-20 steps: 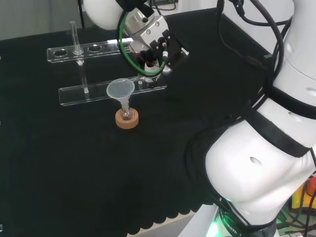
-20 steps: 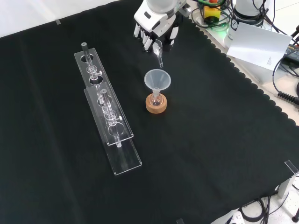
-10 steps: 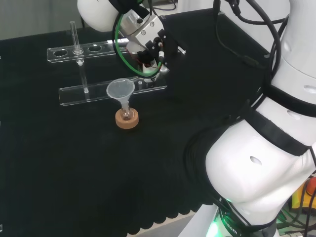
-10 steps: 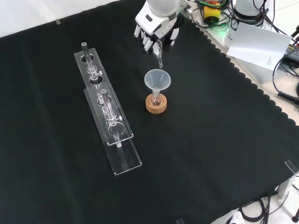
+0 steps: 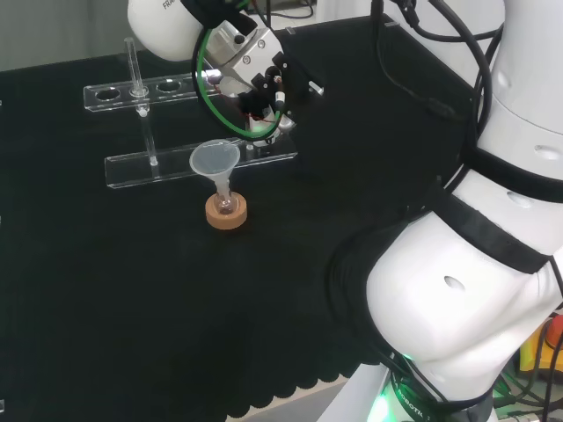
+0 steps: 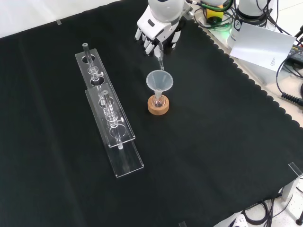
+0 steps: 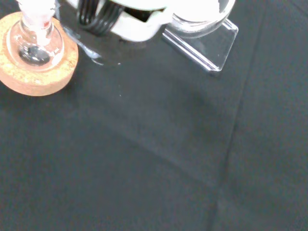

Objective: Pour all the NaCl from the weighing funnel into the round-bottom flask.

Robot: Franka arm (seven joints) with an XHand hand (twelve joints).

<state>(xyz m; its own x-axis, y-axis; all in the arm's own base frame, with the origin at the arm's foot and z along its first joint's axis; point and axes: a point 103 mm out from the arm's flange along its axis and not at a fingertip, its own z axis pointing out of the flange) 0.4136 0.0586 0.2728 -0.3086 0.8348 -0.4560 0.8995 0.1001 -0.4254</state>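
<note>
A small round-bottom flask (image 6: 158, 100) stands on a cork ring (image 6: 158, 108) mid-cloth, with a clear plastic funnel (image 6: 159, 81) in its neck. In the head view the funnel (image 5: 215, 160) tops the flask (image 5: 226, 203) on the cork ring (image 5: 226, 214). The hand (image 6: 157, 32) hangs just behind it, fingers curled round the clear weighing funnel (image 6: 160, 57), whose spout slants down to the funnel's far rim. From the head view the hand (image 5: 257, 81) sits up and right of the funnel. The wrist view shows the flask (image 7: 36, 44) in its cork ring (image 7: 41, 77); its contents are unclear.
Two long clear racks (image 6: 108, 111) with test tubes lie left of the flask in the front view; in the head view these racks (image 5: 180, 163) run behind it. The cloth's scalloped edge (image 6: 246, 80) and a white card (image 6: 262, 45) are at the front view's right.
The hand has shifted a little left in the head view and turned, bringing the weighing funnel's spout closer over the plastic funnel's mouth. The flask and racks have stayed put.
</note>
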